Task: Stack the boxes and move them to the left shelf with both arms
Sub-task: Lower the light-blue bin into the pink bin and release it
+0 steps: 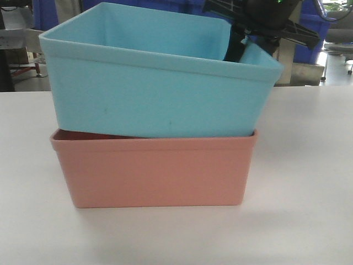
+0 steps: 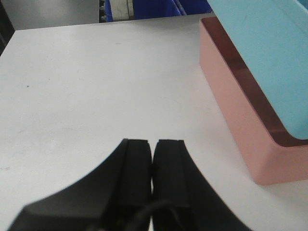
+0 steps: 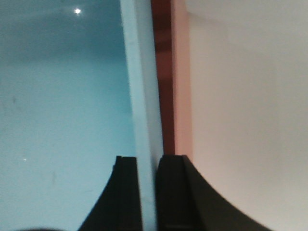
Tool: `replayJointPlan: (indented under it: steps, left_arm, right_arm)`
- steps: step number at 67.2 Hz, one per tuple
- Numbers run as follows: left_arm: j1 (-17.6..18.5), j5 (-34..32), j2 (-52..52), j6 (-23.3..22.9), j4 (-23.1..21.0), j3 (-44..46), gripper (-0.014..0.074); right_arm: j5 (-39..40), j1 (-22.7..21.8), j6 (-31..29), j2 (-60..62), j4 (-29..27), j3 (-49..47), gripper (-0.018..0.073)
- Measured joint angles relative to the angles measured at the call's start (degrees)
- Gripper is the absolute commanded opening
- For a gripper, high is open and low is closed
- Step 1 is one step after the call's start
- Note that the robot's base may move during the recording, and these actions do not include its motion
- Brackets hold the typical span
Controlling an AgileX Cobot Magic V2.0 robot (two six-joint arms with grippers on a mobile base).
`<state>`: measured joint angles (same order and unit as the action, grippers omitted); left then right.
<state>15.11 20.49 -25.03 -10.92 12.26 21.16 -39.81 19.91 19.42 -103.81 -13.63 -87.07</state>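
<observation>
The light blue box point(image 1: 154, 83) sits tilted in the top of the salmon pink box point(image 1: 157, 171) on the white table; its left end rides higher. My right gripper point(image 3: 147, 161) is shut on the blue box's right wall point(image 3: 144, 96), one finger inside, one outside, and shows black at the box's far right corner point(image 1: 242, 41). In the left wrist view both boxes lie to the right, pink box point(image 2: 240, 115) under blue box point(image 2: 269, 53). My left gripper point(image 2: 153, 142) is shut on nothing, over bare table left of them. The left shelf is out of view.
The white table point(image 1: 309, 182) runs wide around the stack. Dark blue bins point(image 1: 311, 33) stand behind the table's far edge, also visible in the left wrist view as dark blue bins point(image 2: 154, 7).
</observation>
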Motion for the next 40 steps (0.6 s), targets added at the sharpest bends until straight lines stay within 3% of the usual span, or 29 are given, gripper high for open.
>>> replayJointPlan:
  steps: [40]
  left_arm:
    - [0.0, 0.0, 0.0, 0.0, 0.0, 0.0, -0.0010]
  right_arm:
    - [-0.4, 0.3, -0.5, -0.5, 3.3, 0.0, 0.0056]
